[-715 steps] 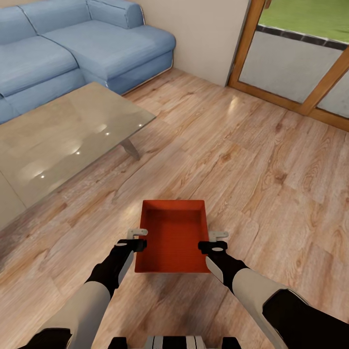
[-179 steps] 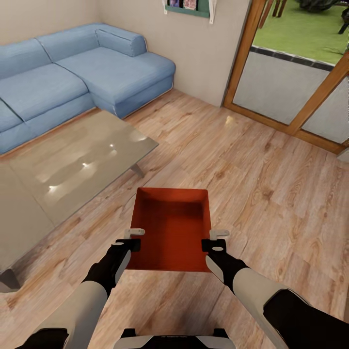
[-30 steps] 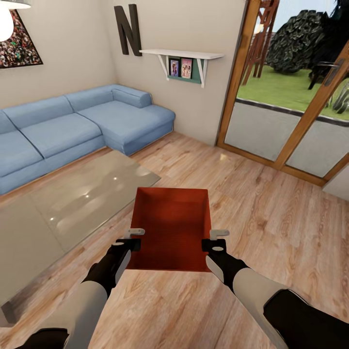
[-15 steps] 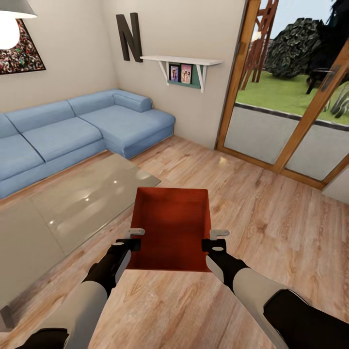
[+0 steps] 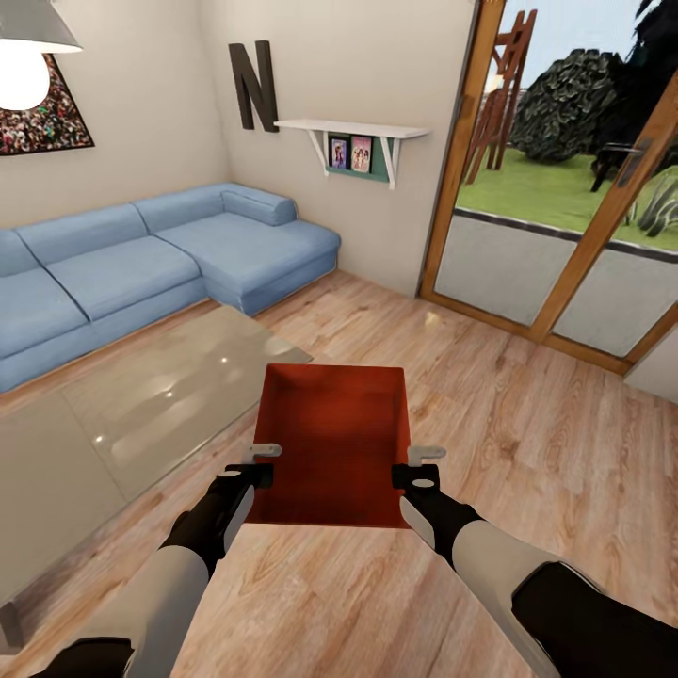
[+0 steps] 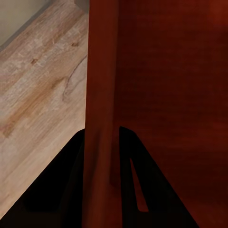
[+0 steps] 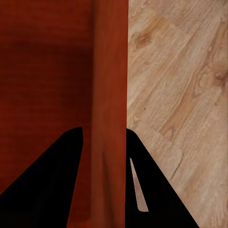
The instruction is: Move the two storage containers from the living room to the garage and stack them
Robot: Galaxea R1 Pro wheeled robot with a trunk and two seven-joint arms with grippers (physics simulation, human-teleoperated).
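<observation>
1. My left gripper (image 5: 266, 461) was clamped on the left side wall of the orange-red, open-top rectangular storage container (image 5: 331, 443); in the left wrist view my two dark fingers (image 6: 71, 180) sat on either side of that thin wall, pressed against it.
2. My right gripper (image 5: 426, 464) was clamped the same way on the opposite wall, with the rim running up between the dark fingers (image 7: 61, 171) in the right wrist view.
3. The storage container hung between both hands, clear of the light wood plank floor (image 5: 527, 452), level as far as I could judge, and nothing lay inside it.
4. Around me was the living room: a glass-topped coffee table (image 5: 141, 405) just to my left, the blue corner sofa (image 5: 160, 264) beyond it, and wood-framed glass doors (image 5: 565, 235) ahead to my right. No garage was visible.
5. I judged the carrying stage well under way. The walls were thin, so uneven pull between my arms during a turn could flex or twist the bin out of one grip.
6. The table edge sat near my left arm; swinging wide there could knock the container loose.
</observation>
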